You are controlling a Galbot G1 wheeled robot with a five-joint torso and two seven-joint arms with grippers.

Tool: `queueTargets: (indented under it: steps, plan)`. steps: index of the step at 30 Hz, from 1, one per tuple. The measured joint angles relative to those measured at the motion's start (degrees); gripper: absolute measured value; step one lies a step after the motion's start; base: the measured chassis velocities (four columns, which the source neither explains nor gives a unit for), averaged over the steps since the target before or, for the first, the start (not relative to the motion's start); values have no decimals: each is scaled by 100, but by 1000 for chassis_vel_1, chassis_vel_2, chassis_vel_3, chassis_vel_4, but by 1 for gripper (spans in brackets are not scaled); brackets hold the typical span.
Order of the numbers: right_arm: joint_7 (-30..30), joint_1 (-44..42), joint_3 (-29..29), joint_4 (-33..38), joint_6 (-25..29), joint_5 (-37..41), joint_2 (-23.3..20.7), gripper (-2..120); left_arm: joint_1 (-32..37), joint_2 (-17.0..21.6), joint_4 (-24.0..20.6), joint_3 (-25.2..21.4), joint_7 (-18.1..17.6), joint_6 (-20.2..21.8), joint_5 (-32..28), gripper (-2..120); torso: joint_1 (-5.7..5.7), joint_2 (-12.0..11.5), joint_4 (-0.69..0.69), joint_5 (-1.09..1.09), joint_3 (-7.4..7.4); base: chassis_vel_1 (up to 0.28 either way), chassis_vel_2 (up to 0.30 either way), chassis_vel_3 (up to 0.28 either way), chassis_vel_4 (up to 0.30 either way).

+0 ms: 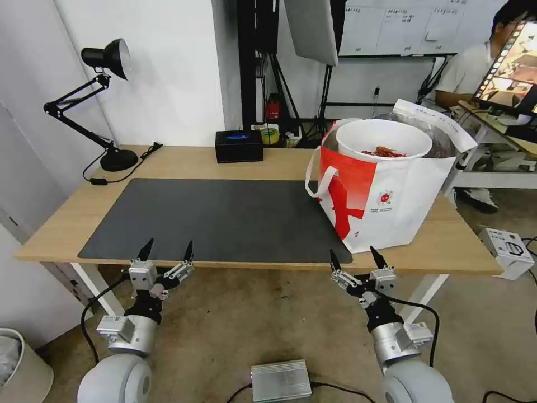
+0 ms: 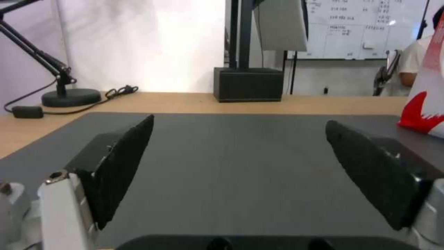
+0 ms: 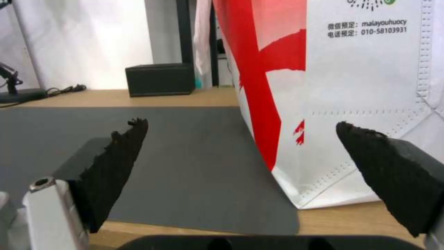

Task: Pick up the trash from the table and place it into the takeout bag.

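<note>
White bowl point(image 1: 384, 140) of red shells sits high in the takeout bag point(image 1: 386, 196) at the desk point(image 1: 184, 165) right end; both my jaws open, empty, parked at near edge; bump could tip it.

wall point(image 1: 168, 67): white, behind the desk | floor point(image 1: 268, 330): bare grey concrete | lamp point(image 1: 106, 61): black, at the desk's far left corner | whiteboard point(image 1: 403, 25): on the back wall | monitor point(image 1: 512, 67): lit, far right | bin point(image 1: 17, 364): near left
</note>
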Motion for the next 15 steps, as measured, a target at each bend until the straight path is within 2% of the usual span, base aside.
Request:
queueTargets:
  steps: [15]
  plan:
    - [0,0,0,0,0,0,0,100,3,-51,65,29,34,-63,90,100,0,0,0,0,0,0,0,0,0]
